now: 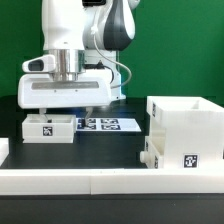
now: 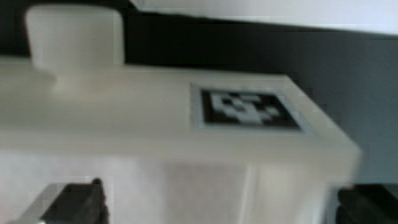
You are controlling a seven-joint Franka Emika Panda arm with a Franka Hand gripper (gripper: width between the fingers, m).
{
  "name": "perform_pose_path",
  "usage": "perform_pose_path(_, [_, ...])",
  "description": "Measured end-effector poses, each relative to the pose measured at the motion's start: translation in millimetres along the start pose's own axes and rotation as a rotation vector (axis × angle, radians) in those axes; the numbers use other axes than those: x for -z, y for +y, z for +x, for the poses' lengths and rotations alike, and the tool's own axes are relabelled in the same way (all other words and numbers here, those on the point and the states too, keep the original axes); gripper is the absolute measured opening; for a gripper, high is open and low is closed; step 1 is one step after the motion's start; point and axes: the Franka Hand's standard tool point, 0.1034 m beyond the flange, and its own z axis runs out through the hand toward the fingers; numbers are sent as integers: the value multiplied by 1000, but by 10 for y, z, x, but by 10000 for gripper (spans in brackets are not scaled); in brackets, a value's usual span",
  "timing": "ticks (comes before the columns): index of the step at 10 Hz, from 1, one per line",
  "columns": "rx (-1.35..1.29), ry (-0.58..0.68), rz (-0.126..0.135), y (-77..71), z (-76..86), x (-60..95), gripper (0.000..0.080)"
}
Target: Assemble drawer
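Jaws of the gripper (image 2: 217, 203) stand wide apart, the dark fingertips (image 2: 71, 204) on either side of one wall of a white drawer tray (image 2: 160, 150) whose tag (image 2: 246, 107) is on an upright side. Whether they touch it cannot be told. From the exterior view, that tray lies on the black table (image 1: 115, 146) directly under the gripper, beside the marker board (image 1: 105, 124). The tall casing (image 1: 185, 125) stands well apart at the exterior view's right.

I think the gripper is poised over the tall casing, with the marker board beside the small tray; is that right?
Not quite: the gripper is over the small tray, not the tall casing, as the exterior view shows. The marker board does lie beside that tray.
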Motion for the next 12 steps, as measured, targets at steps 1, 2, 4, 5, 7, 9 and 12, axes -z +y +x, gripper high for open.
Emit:
perform_pose_path(1, [-2, -7, 3, -7, -43, -59, 649])
perform_pose_path(2, [-2, -10, 4, -14, -64, -89, 649])
perform_pose_path(4, [-2, -10, 3, -17, -69, -101, 609])
perform_pose_path(5, [-2, -10, 3, -17, -69, -101, 609])
perform_pose_path(7, [-2, -10, 3, -17, -69, -101, 431])
perform_pose_path(9, [-2, -10, 3, -17, -69, -101, 105])
perform_pose_path(12, [-2, -10, 3, -17, -69, -101, 40])
